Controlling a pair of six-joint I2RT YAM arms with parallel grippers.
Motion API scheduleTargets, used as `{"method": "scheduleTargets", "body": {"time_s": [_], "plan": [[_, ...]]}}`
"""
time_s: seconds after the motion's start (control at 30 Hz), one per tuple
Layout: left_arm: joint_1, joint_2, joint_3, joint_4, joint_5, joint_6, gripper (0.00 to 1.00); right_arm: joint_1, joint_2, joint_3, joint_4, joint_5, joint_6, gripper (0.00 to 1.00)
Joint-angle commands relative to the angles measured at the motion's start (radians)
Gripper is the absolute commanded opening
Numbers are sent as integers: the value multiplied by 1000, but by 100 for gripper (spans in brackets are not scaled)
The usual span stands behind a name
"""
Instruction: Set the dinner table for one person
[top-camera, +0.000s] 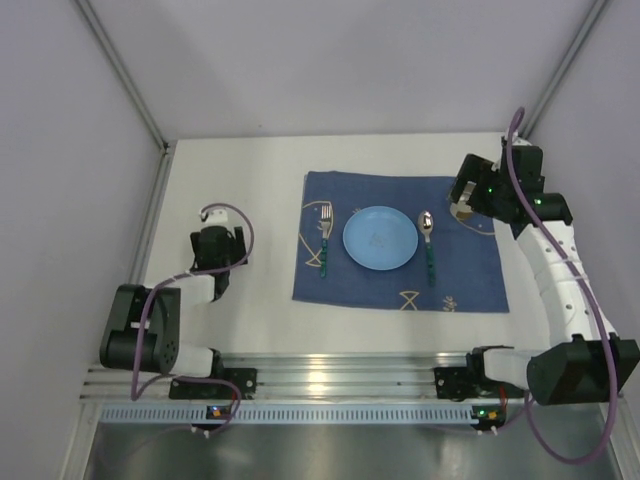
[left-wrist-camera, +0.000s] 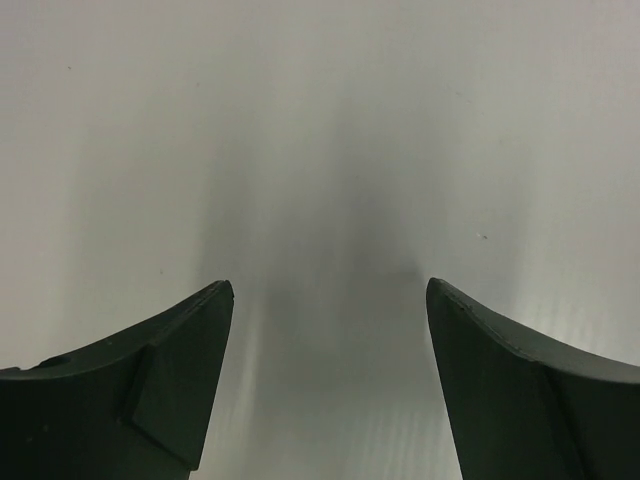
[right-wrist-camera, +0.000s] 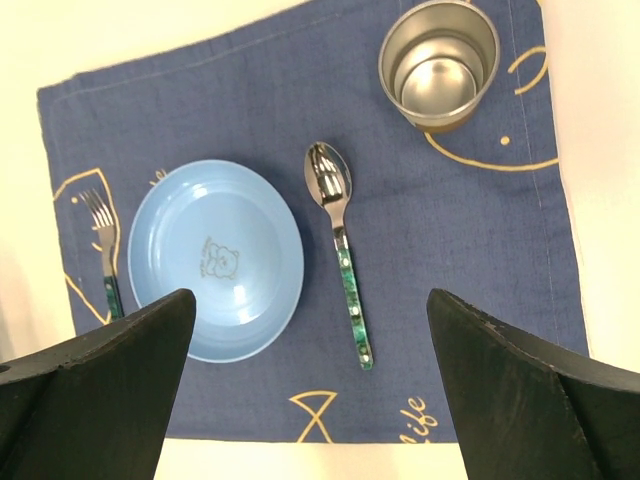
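One white table fills the top view; a blue cloth on it carries a plate, with a fork just left of it and a spoon just right. Left wrist: the left claw gapes wide above bare table. Right wrist: the right claw, spread wide and empty, hangs above the cloth; a steel cup stands upright at a cloth corner.
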Motion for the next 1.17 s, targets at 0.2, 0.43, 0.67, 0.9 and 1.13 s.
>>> {"method": "scheduleTargets", "body": {"time_s": [0.2,0.43,0.67,0.9,1.13], "plan": [[64,183,5,516,85,41,81,15,-18,-68,92,40,-22,100],[90,193,-121,729,199,54,87,15,-155,-302,301,92,-19,100],[88,176,-130,722,198,50,99,15,-262,-477,549,52,59,100],[87,179,-131,734,200,53,99,22,-135,-341,621,32,118,100],[88,179,-131,732,200,53,99,43,-89,-316,692,101,79,100]]}}
